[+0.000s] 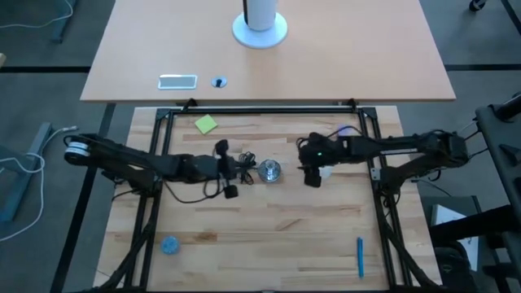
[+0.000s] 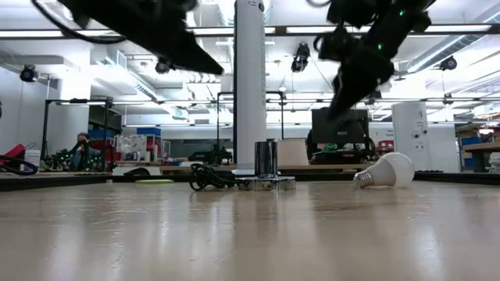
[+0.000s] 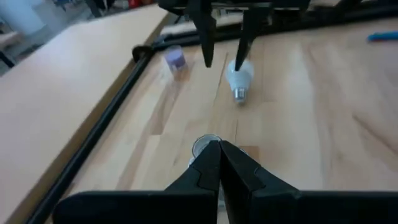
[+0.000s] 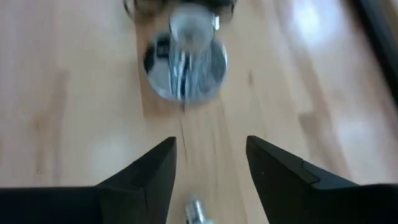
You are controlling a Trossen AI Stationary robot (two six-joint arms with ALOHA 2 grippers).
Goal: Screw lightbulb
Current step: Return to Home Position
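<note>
Low view, lightbulb (image 2: pixel 387 169): on its side on the table, near the silver lamp base (image 2: pixel 266 168), not touching it.
Right gripper (image 4: pixel 210 146): fingers apart, empty, just above the bulb.
Left gripper (image 3: pixel 219 149): fingers together, well above the lamp base.
Retreat: best to rise straight up first, so no finger rolls the bulb.

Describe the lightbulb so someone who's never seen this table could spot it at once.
Start at the wooden table and find the shiny silver socket base near its middle. Just beside it, on the right arm's side, the lightbulb lies on its side below the open right gripper. It is the only whitish rounded thing there, with a metal screw end.
</note>
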